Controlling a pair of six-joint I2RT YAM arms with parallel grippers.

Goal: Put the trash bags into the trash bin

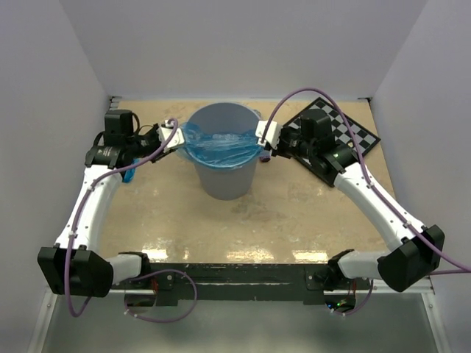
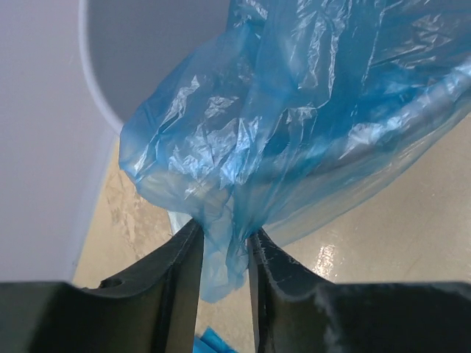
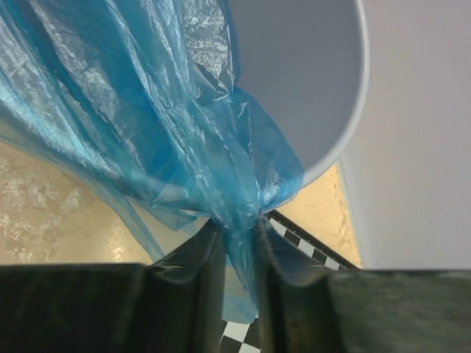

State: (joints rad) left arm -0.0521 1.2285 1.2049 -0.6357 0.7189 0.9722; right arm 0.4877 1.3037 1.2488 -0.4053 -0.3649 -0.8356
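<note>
The grey trash bin stands upright in the middle of the table. A blue trash bag is stretched across its mouth and hangs over the near rim. My left gripper is at the bin's left rim, shut on a gathered edge of the film. In the left wrist view the bag bunches between the left gripper tips, with the bin behind. My right gripper is at the right rim. In the right wrist view the right gripper pinches the bag beside the bin.
A black-and-white checkerboard lies at the back right, under the right arm, and shows below the fingers in the right wrist view. A small blue scrap lies on the table by the left arm. White walls close in on three sides.
</note>
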